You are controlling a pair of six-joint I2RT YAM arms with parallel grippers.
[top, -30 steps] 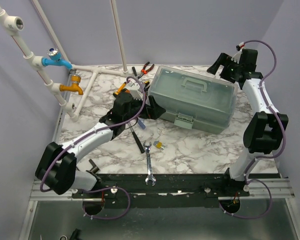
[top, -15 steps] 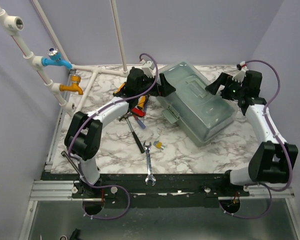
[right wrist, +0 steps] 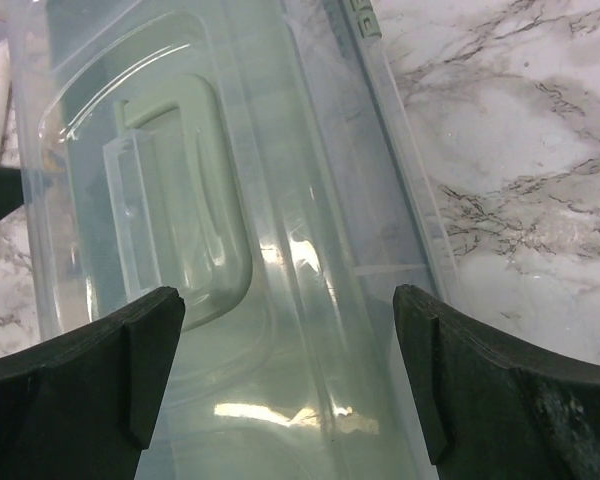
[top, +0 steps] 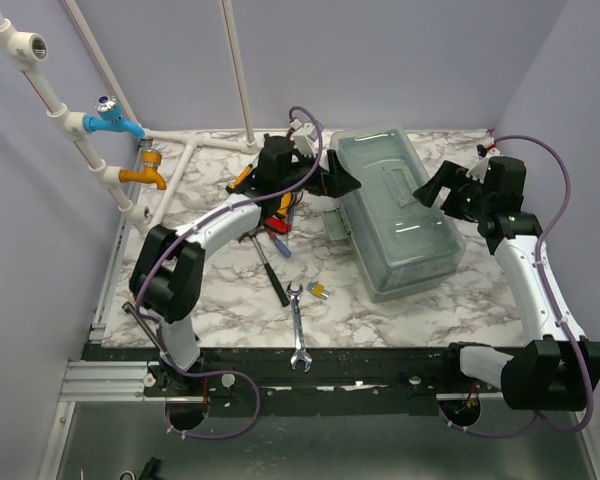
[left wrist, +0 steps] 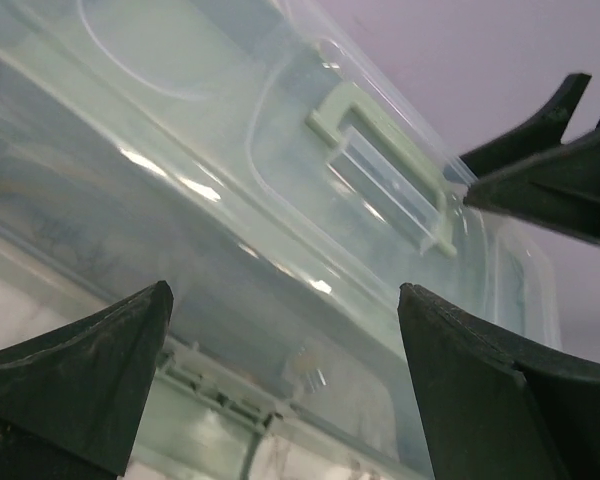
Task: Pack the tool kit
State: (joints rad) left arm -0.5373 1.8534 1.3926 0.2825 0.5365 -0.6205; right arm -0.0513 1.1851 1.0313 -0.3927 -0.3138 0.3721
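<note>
The grey-green toolbox lies closed on the marble table, its long side running front to back, latch facing left. Its translucent lid and handle fill the left wrist view and the right wrist view. My left gripper is open, against the box's back left side. My right gripper is open, at the box's right side over the lid. Orange, red and black-handled pliers and screwdrivers lie left of the box under the left arm.
A black-handled tool, a silver wrench and a small yellow part lie at front centre. White pipes with a blue tap and a brass tap stand at the back left.
The toolbox has turned clockwise between both grippers, from lying across the table to lying front to back. The left arm reached back and right; the right arm came forward.
</note>
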